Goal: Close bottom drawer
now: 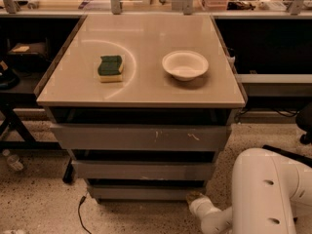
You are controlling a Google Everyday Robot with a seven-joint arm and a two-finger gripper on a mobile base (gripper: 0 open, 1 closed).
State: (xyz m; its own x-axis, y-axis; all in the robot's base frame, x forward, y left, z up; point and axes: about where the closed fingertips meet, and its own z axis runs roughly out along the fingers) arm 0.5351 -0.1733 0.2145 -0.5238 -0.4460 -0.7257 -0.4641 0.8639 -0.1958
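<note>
The bottom drawer (146,193) is the narrowest grey front, lowest of three under the beige table top (146,89). It sits close to the cabinet, with a thin dark gap above it. My gripper (194,198) is low at the drawer's right front corner, at the end of my white arm (265,194), which comes in from the lower right. The gripper looks to be at or touching the drawer's corner; I cannot tell which.
The middle drawer (144,170) and the scratched top drawer (141,138) stick out slightly more. A green and yellow sponge (110,68) and a white bowl (185,65) sit on the table. A black cable (80,213) lies on the speckled floor, left of the drawer.
</note>
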